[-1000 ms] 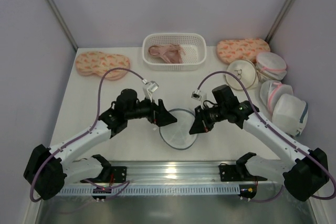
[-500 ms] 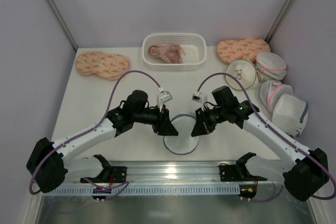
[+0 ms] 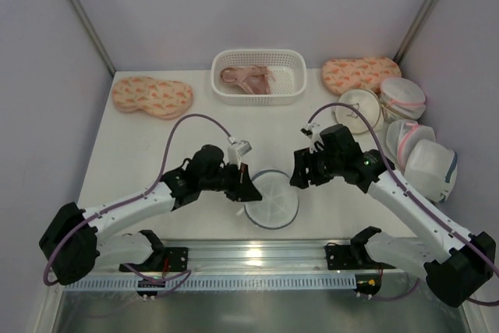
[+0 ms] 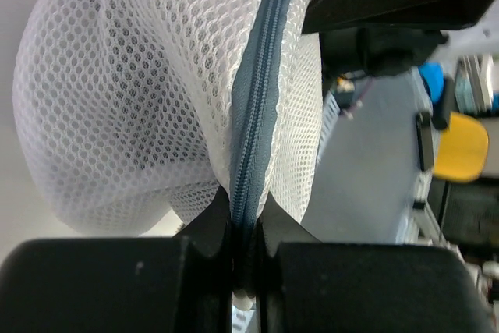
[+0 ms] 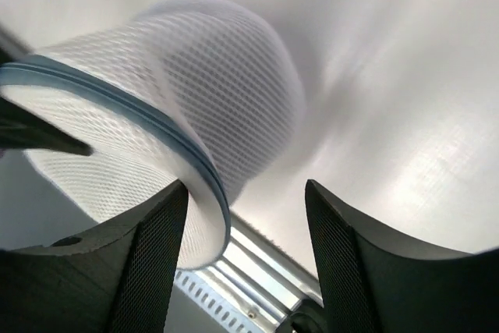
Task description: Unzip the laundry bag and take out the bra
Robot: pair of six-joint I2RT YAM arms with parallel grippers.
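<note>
A round laundry bag (image 3: 273, 202) of pale mesh is held above a white bench (image 3: 140, 142), between the two sets of fingers. The left fingers (image 3: 248, 189) are closed on the bag's rim. In the left wrist view they (image 4: 204, 233) are pressed narrowly together on the blue-grey zip (image 4: 256, 115), and the mesh dome bulges away from the fingertips. The zip is shown shut along the stretch in view. A greyer shade is seen through the mesh, but whether it is the bra cannot be told.

The right fingers (image 3: 299, 175) are held just beside the opposite side of the bag. In the right wrist view they (image 5: 152, 271) are spread wide, and nothing is gripped between them. The zipped rim is seen by the tip of the finger on the left of that view, and the dome lies ahead of the fingertips. Whether rim and finger touch cannot be told.

Well beyond both sets of fingers, a white basket (image 3: 293, 83) is placed at the far edge, with a pink bra (image 3: 245, 77) inside it. Orange padded pieces (image 3: 150, 95) are laid on either side of the basket. Out past the right fingers, a flat round bag (image 3: 357, 108) and three white mesh bags (image 3: 431, 168) with pink or blue trim are grouped.
</note>
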